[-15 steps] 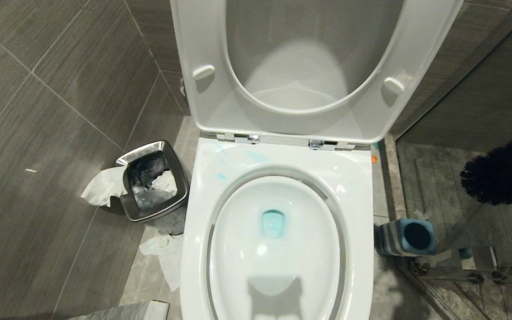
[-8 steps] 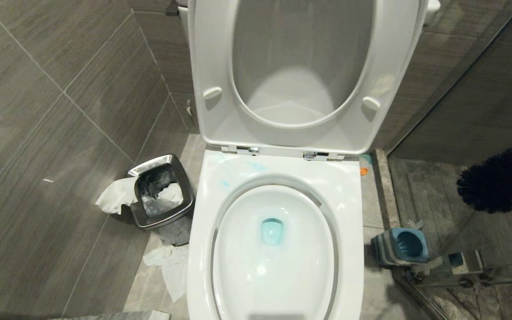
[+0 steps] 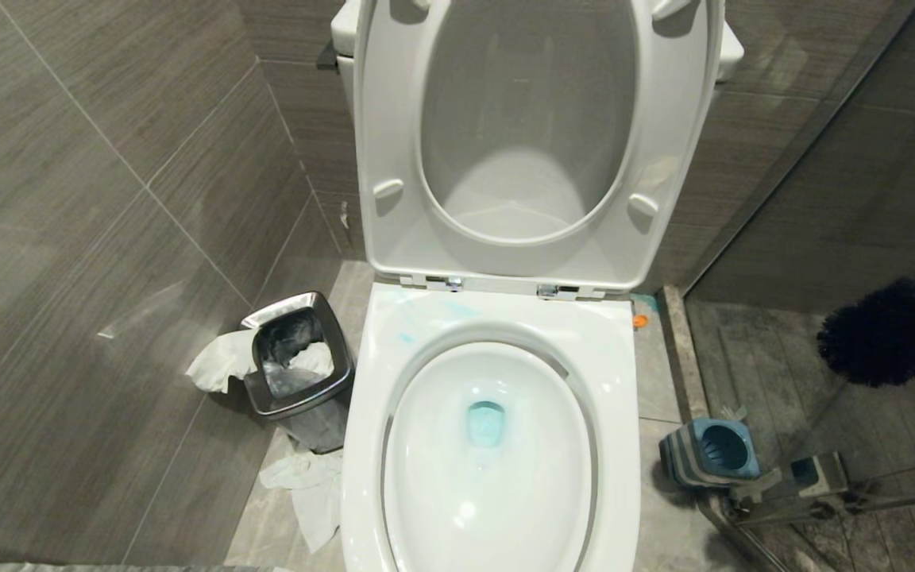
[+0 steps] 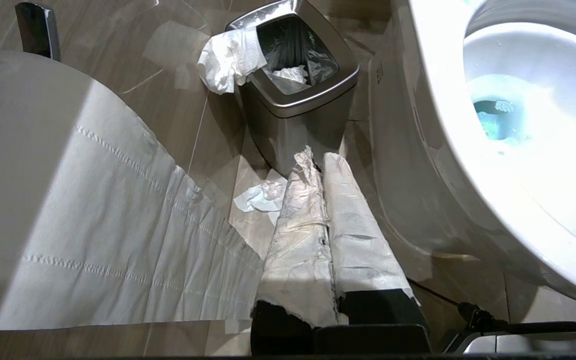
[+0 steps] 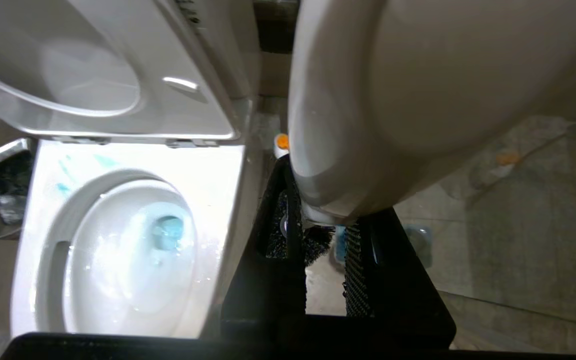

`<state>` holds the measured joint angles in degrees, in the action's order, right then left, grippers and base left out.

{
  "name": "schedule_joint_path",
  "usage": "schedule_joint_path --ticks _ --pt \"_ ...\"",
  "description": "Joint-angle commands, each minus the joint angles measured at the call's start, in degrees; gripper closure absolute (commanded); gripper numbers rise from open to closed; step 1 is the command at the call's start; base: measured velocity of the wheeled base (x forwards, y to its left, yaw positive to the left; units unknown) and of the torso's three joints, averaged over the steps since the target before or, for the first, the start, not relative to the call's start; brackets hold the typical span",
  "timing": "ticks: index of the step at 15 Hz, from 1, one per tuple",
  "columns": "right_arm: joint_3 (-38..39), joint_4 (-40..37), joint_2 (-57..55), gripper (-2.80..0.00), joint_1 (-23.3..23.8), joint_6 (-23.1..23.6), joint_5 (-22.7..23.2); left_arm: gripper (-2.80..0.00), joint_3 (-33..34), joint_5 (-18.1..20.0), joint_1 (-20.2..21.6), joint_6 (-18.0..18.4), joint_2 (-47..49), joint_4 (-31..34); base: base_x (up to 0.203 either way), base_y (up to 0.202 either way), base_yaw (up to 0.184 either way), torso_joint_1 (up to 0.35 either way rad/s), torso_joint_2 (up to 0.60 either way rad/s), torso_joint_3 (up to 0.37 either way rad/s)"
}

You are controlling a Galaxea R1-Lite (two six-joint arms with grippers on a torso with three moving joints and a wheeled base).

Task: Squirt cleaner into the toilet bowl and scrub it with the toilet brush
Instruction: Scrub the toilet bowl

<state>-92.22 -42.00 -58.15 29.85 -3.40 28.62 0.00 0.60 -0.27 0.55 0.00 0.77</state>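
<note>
While the right gripper (image 5: pixel 325 235) is clamping the toilet brush (image 3: pixel 890 330) handle at right edge, beside the toilet bowl (image 3: pixel 497 318), wet bristles risk dripping on the floor; left gripper (image 4: pixel 318 165) is sitting closed, empty

You'll find no readable text, label, brand or number anywhere: toilet bowl (image 3: pixel 497 318), waste bin (image 3: pixel 299 357) and brush holder (image 3: pixel 712 453) all carry none.

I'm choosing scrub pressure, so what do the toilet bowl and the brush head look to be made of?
The toilet bowl looks like glossy white glazed ceramic: its surface shows bright highlights. The toilet brush head looks like dense black synthetic bristles, matte and fuzzy-edged; its pale handle is probably plastic.
</note>
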Motion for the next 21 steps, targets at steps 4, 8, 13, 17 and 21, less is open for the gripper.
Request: schedule_joint_path --ticks 4,8,13,17,21 --pt "-0.68 8.38 -10.79 0.00 -12.21 1.56 -14.84 0.00 0.09 -0.16 0.00 -0.02 0.00 -0.04 0.000 0.000 0.000 0.000 0.00 0.000" --pt "0.09 13.49 -13.05 0.00 -34.39 0.87 -31.18 0.00 0.09 -0.16 0.00 -0.02 0.00 -0.03 0.000 0.000 0.000 0.000 0.00 0.000" --pt "2.52 14.40 -13.91 0.00 -55.25 -0.71 -48.49 0.00 0.09 -0.16 0.00 -0.02 0.00 -0.07 0.000 0.000 0.000 0.000 0.00 0.000" --pt "2.75 13.85 -17.57 0.00 -65.26 -1.04 -54.08 0.00 0.09 -0.07 0.00 0.07 0.00 -0.07 0.000 0.000 0.000 0.000 0.00 0.000" --pt "-1.78 14.67 -26.55 0.00 -72.65 -3.53 -58.63 0.00 0.09 -0.16 0.00 -0.02 0.00 -0.07 0.000 0.000 0.000 0.000 0.00 0.000"
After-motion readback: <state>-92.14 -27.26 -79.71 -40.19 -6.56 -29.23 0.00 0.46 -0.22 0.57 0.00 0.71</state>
